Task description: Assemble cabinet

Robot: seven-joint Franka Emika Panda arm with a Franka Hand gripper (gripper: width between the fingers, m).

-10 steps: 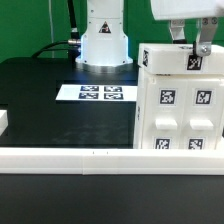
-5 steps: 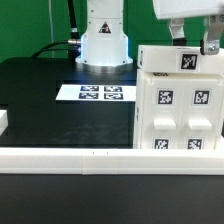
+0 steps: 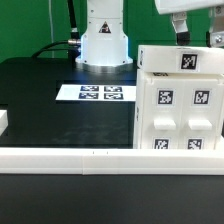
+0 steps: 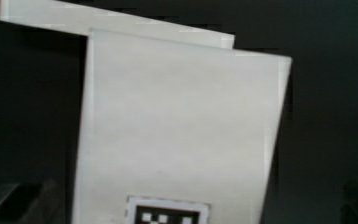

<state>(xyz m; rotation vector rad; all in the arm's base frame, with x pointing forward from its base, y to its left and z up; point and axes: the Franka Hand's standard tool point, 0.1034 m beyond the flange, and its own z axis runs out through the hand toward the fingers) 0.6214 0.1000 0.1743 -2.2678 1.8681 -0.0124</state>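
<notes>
Fingers (image 3: 182, 27) of the gripper (image 3: 198, 30) hang spread above the cabinet (image 3: 178, 100), one dark finger near the back of the top panel and the other at the picture's right edge, neither touching the white plastic, so the hand is released and holds nothing. From where I stand, the cabinet sits on the black table (image 3: 50, 100) at the exterior view's right, upright, its lower front hidden behind the long white rail (image 3: 100, 157) that runs across the near side; I take the rail to be a stop that keeps parts from sliding off, and the cabinet looks pushed up close to it for that reason. The gripper's place right over the top panel suggests it is lined up with that panel, though whether it is about to come down or is clear of it I cannot say. The wrist view looks down onto a long white face of the cabinet (image 4: 176, 130) with one tag showing near its end, and no finger pad is clearly seen there. Counting: one arm, one cabinet, one rail, one marker board (image 3: 98, 94) lying flat before the robot base (image 3: 104, 40). On the cabinet I count five tags facing the camera, one on top and four on the front face. The marker board shows four tags. A small white block (image 3: 3, 122) peeks in at the exterior view's left edge.
</notes>
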